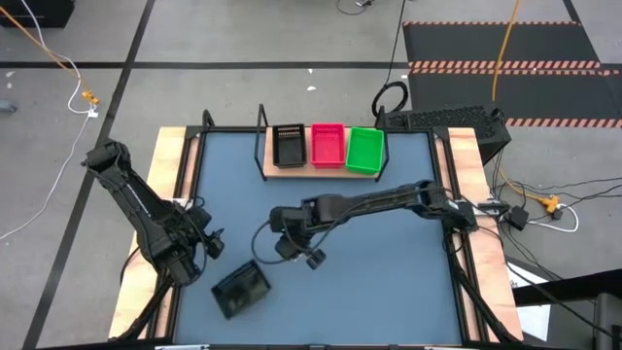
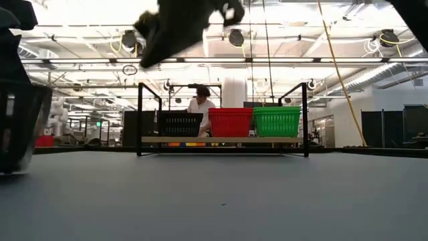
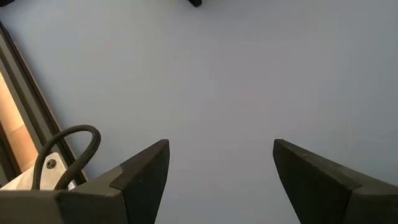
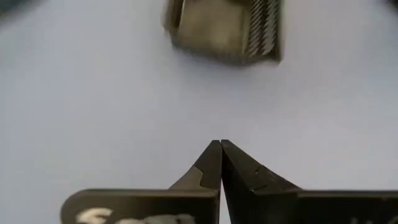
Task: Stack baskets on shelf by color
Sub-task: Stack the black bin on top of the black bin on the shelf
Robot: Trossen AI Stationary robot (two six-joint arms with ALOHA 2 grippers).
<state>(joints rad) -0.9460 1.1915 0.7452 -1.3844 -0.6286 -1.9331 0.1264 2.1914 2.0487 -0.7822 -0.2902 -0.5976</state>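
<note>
The shelf (image 1: 321, 173) stands at the table's far edge and carries a black basket (image 1: 289, 146), a pink-red basket (image 1: 328, 144) and a green basket (image 1: 364, 149) side by side, also seen in the low view (image 2: 179, 124) (image 2: 231, 122) (image 2: 276, 121). Whether others are nested inside them I cannot tell. Another black basket (image 1: 241, 290) sits on the tabletop near the near-left corner (image 2: 20, 127) (image 4: 227, 28). My right gripper (image 4: 221, 146) is shut above the table's middle (image 1: 296, 248), short of that basket. My left gripper (image 3: 221, 162) is open over bare table at the left (image 1: 206, 243).
The blue-grey tabletop (image 1: 389, 272) has free room on its right half and between the shelf and the arms. Wooden side rails (image 1: 170, 175) and black frame bars border the table. A person (image 2: 200, 100) stands in the room behind the shelf.
</note>
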